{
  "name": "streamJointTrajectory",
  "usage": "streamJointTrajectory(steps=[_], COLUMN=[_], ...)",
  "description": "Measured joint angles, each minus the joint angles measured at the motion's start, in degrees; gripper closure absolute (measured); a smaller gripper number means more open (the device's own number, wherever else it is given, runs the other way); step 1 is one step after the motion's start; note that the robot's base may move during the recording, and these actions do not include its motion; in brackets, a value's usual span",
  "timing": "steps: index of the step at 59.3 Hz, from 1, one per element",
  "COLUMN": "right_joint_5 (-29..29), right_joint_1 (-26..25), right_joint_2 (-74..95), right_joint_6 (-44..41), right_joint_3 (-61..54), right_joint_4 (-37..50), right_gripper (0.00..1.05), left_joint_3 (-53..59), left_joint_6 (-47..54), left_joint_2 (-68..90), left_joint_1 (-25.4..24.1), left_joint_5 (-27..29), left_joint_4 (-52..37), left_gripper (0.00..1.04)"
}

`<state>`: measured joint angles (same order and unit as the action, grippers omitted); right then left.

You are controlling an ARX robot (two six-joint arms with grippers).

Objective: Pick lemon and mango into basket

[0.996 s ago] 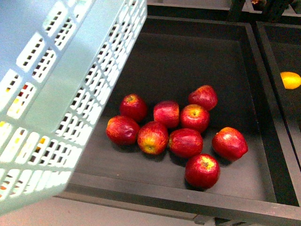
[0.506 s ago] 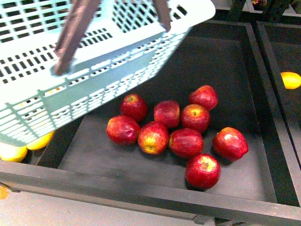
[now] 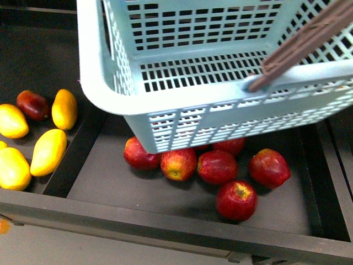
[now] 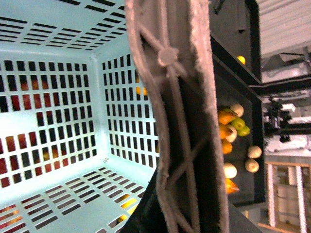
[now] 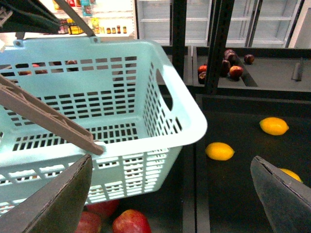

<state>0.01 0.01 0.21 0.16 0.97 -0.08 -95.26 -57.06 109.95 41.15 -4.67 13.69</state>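
One basket (image 3: 110,83). In the front view six red apples show below it (image 3: 139,154) (image 3: 178,164) (image 3: 217,167) (image 3: 269,168) (image 3: 236,200) (image 3: 230,146), the last half hidden. The bin beside them holds four yellow mangoes (image 3: 11,120) (image 3: 64,109) (image 3: 48,152) (image 3: 12,168), a sliver of a fifth at the picture's edge, and one dark red fruit (image 3: 33,105). The right wrist view shows three lemons (image 5: 219,151) (image 5: 274,125) (image 5: 290,173), one partly hidden.

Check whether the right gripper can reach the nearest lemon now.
Probably yes: the right gripper is open and empty, the lemon lies uncovered ahead, and the basket hangs to one side.
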Motion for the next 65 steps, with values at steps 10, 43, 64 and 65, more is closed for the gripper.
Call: streamJointTrajectory(steps=[10,43,64,65], right_joint_5=[0.0,0.0,9.4,8.8], right_joint_1=[0.0,0.0,-10.8,-12.2], right_joint_2=[0.0,0.0,23.8,25.5], right_joint_6=[0.0,0.0,21.9,22.1], right_joint_3=[0.0,0.0,9.3,9.7], right_joint_4=[0.0,0.0,-8.9,-6.9], right_gripper=[0.09,0.09,0.09,0.09], left_joint_3=[1.1,1.4,1.5,1.5], left_joint_6=[-0.2,0.2,0.2,0.2], left_joint_2=[-0.1,-0.1,-0.1,-0.1], left_joint_1=[1.3,1.4,1.5,1.5], left_joint_5=[0.1,0.2,0.2,0.2], left_joint_4=[-0.3,-0.1,-0.1,-0.1], left_gripper=[1.00,1.00,1.00,1.00])
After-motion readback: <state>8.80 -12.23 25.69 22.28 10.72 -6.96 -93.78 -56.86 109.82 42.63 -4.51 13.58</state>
